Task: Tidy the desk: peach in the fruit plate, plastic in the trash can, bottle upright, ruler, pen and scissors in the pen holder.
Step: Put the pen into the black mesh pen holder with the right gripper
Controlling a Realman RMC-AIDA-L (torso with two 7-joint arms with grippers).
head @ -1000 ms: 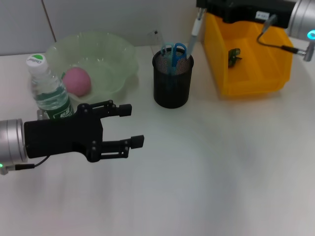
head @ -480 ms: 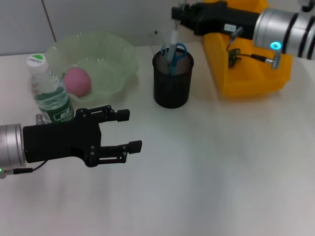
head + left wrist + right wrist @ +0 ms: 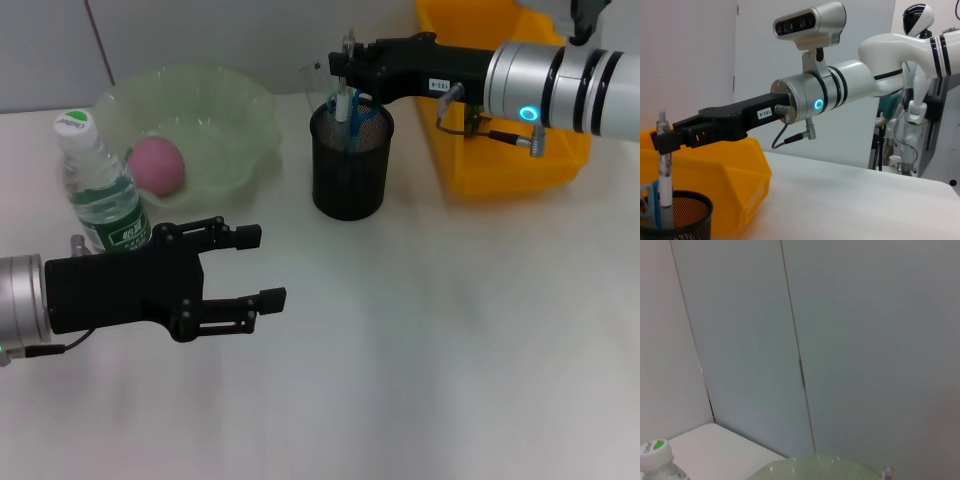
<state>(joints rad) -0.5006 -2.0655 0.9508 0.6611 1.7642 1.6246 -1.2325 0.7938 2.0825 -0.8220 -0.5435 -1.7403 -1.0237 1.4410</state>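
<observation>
My right gripper is shut on a white pen and holds it upright over the black mesh pen holder, with the pen's lower end inside the holder. The left wrist view shows the same grip on the pen above the holder. Blue scissors stand in the holder, and a clear ruler sticks up at its far side. The pink peach lies in the green plate. The bottle stands upright. My left gripper is open and empty beside the bottle.
A yellow bin stands right of the pen holder, partly covered by my right arm. The bottle cap and the plate rim show in the right wrist view. A wall runs behind the table.
My right gripper has moved left from above the yellow bin to over the pen holder and has brought the pen down into it. My left gripper has barely shifted.
</observation>
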